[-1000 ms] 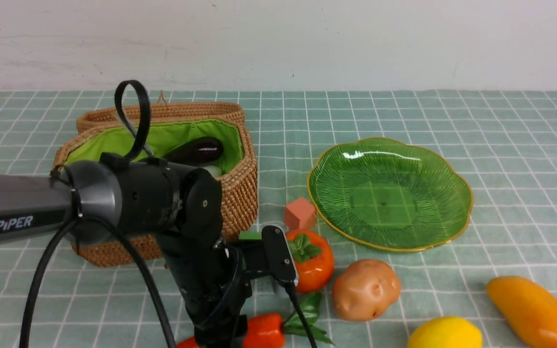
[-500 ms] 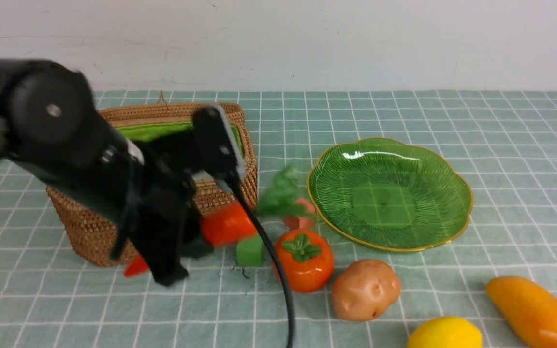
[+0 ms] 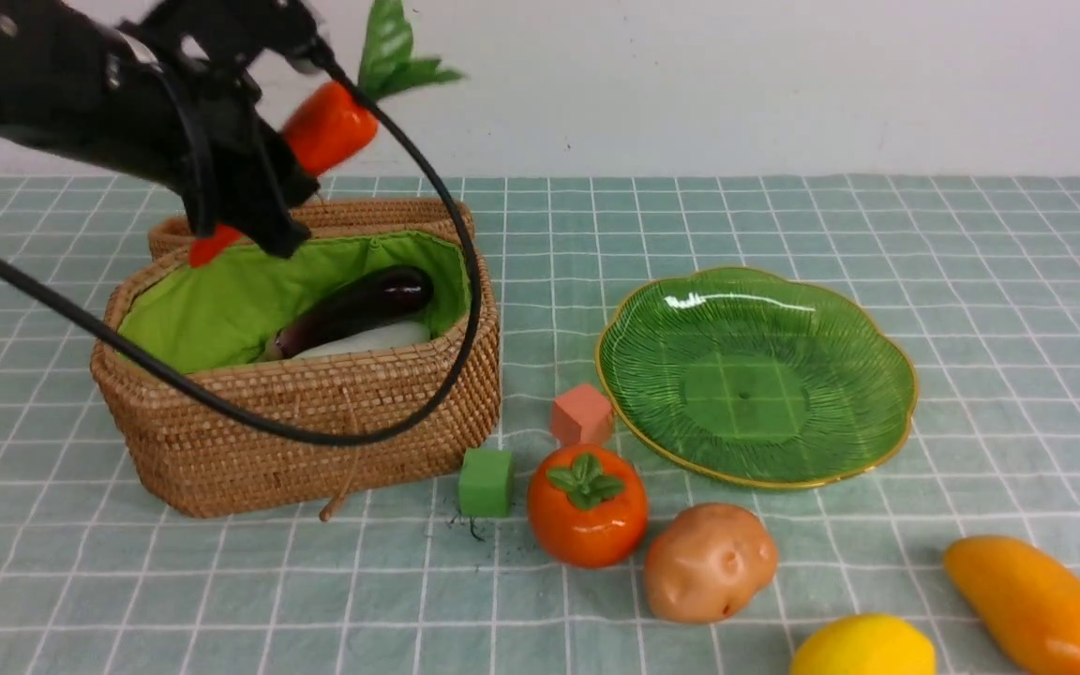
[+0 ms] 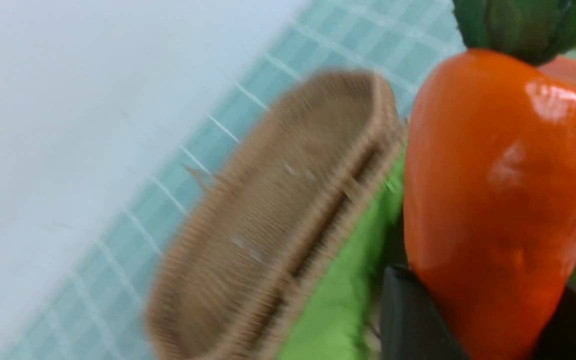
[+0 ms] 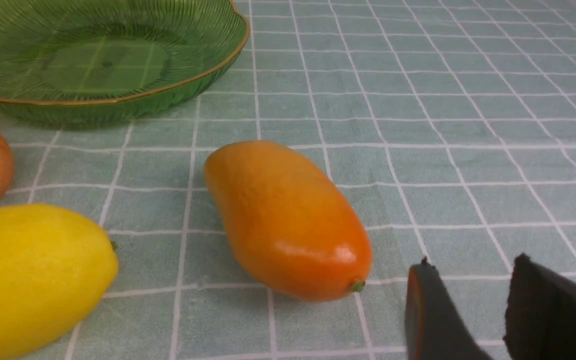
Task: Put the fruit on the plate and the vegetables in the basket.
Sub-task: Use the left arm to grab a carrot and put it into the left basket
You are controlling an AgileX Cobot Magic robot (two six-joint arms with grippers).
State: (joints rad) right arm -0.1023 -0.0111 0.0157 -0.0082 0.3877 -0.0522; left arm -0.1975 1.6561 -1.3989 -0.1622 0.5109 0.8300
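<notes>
One carrot is gripped between the left fingers, held tilted above the basket. Two right fingers stand apart, with nothing held. Inside the basket, one eggplant and one white radish are seen. Two cubes are counted on the table: one green, near the basket, and one salmon, beside the empty plate. One persimmon and one potato are set near them, with one lemon and one mango farther right. The basket's front is crossed by a black cable; the radish is partly hidden, the lemon is cut off by the front view's edge, and the left arm is blurred.
</notes>
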